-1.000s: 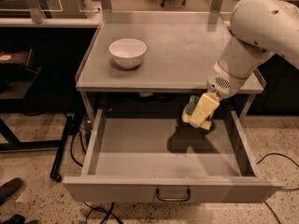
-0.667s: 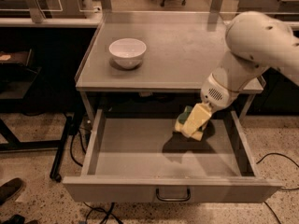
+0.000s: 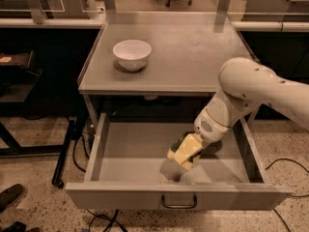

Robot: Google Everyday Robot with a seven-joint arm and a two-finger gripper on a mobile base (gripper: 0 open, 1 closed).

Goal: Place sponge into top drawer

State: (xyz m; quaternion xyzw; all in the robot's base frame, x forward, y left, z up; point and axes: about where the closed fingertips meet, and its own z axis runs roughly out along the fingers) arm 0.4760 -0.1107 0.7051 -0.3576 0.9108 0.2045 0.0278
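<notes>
The top drawer [image 3: 126, 151] is pulled wide open below the grey table [image 3: 193, 47]; its loop handle [image 3: 178, 202] is on the front panel. My pale yellow gripper [image 3: 184, 152] reaches down inside the drawer, right of centre, close above its floor. It is shut on the sponge [image 3: 176, 143], of which only a dark green edge and a bit of yellow show between the fingers. My white arm [image 3: 251, 93] comes in from the right over the drawer's right side.
A white bowl [image 3: 132, 53] stands on the table top, back left. A dark bench [image 3: 19, 81] and its black leg [image 3: 65, 153] stand left of the drawer. A shoe [image 3: 10, 196] and cables [image 3: 285, 166] lie on the floor.
My gripper has moved left and down with the sponge, from the drawer's right rear toward its middle front, and now hangs lower over the drawer floor.
</notes>
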